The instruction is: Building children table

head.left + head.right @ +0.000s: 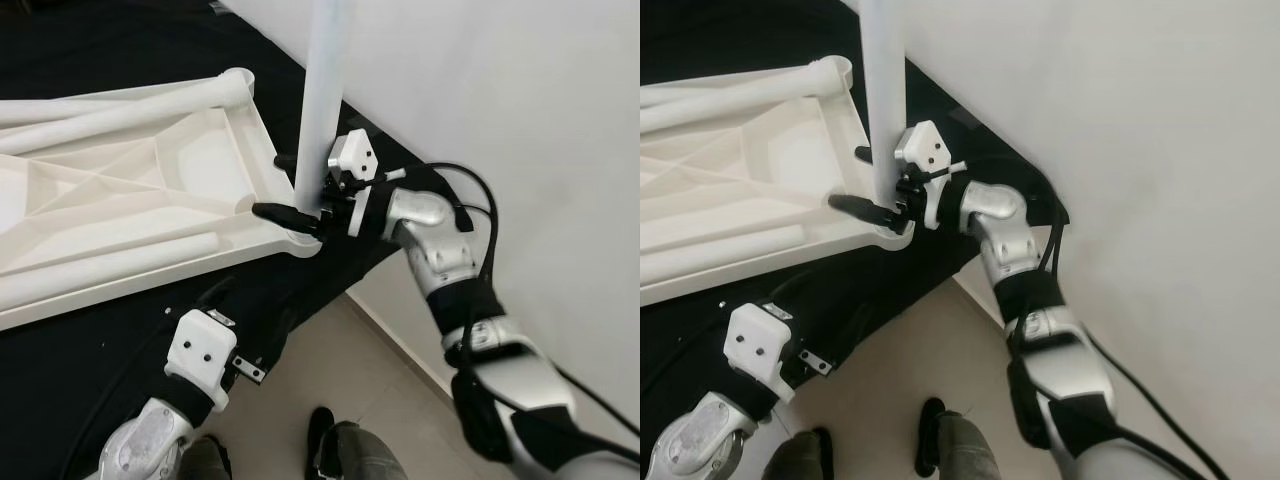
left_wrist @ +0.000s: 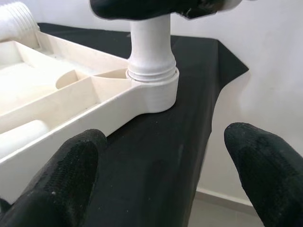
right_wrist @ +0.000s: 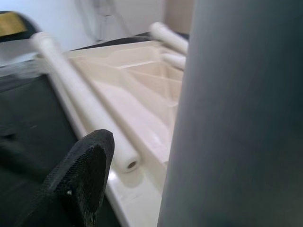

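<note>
In the left eye view, a white plastic tabletop (image 1: 130, 200) is seen lying upside down on a black cloth (image 1: 90, 370), its ribbed underside facing up, with an upright white leg (image 1: 322, 100) standing in the corner socket nearest the white wall (image 1: 520, 120). The right gripper (image 1: 290, 185) is placed at the base of that leg, one black finger on each side of the tube, open around it. Three loose legs (image 1: 110, 265) are seen resting on the tabletop, and the left gripper's white wrist block (image 1: 203, 350) is held low over the cloth, close to its front edge, with beige floor tiles (image 1: 390, 400) below. In the right eye view, the same scene is given with the right arm's silver elbow (image 1: 990, 205) and cables more fully shown. In the left wrist view, the threaded collar of the leg is seen seated in the round socket (image 2: 154, 90), near the cloth's corner, and the left fingers (image 2: 66, 179) are held wide apart, touching nothing. In the right wrist view, the smooth grey-shaded leg tube (image 3: 236, 113) is close beside one textured black fingertip (image 3: 85, 175), with a loose leg lying beyond.
</note>
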Available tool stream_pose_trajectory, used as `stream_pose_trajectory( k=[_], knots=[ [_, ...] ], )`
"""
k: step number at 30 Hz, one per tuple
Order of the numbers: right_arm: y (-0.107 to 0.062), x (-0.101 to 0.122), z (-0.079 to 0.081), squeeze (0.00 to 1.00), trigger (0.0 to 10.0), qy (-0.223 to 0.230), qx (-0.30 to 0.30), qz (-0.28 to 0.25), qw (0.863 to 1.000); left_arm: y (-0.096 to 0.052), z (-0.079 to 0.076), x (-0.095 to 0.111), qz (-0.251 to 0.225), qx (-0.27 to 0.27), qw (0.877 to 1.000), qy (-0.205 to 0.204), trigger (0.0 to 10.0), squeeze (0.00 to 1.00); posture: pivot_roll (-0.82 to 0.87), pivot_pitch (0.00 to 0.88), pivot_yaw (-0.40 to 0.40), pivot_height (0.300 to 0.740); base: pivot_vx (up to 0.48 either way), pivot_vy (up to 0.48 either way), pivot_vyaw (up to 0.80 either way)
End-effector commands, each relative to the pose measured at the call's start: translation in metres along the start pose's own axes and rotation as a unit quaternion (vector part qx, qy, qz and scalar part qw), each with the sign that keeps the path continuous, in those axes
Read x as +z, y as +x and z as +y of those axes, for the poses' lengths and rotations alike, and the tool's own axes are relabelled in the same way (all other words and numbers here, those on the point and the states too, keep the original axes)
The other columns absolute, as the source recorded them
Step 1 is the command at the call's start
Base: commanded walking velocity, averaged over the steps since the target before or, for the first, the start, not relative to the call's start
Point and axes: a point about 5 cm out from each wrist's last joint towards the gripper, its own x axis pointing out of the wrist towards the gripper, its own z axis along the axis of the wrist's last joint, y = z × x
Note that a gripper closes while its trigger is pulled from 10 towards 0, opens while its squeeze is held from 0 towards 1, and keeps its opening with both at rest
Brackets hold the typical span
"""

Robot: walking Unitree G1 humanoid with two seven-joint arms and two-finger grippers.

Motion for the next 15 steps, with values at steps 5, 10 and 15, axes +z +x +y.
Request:
stream_pose_trajectory(
  k=[5, 10, 15],
  knots=[
    [0.0097, 0.0034, -0.0037, 0.00, 10.0, -0.004, 0.061, 0.017, 0.998, -0.0040, -0.0005, -0.0019, 0.014, -0.002, 1.000, 0.007, 10.0, 0.00, 0.23, 0.280, -0.145, 0.740, 0.000, 0.000, 0.00],
    [0.0123, 0.0028, -0.0027, 0.00, 0.0, 0.000, 0.082, 0.014, 0.997, -0.0047, 0.0007, -0.0011, 0.013, 0.003, 1.000, 0.008, 10.0, 0.00, 0.23, 0.284, -0.148, 0.740, 0.000, 0.000, 0.00],
    [0.0105, -0.0040, 0.0005, 0.00, 0.0, 0.012, 0.103, 0.013, 0.995, -0.0049, -0.0001, -0.0006, 0.014, 0.006, 1.000, 0.006, 10.0, 0.00, 0.22, 0.290, -0.149, 0.740, 0.000, 0.000, 0.00]
  ],
)
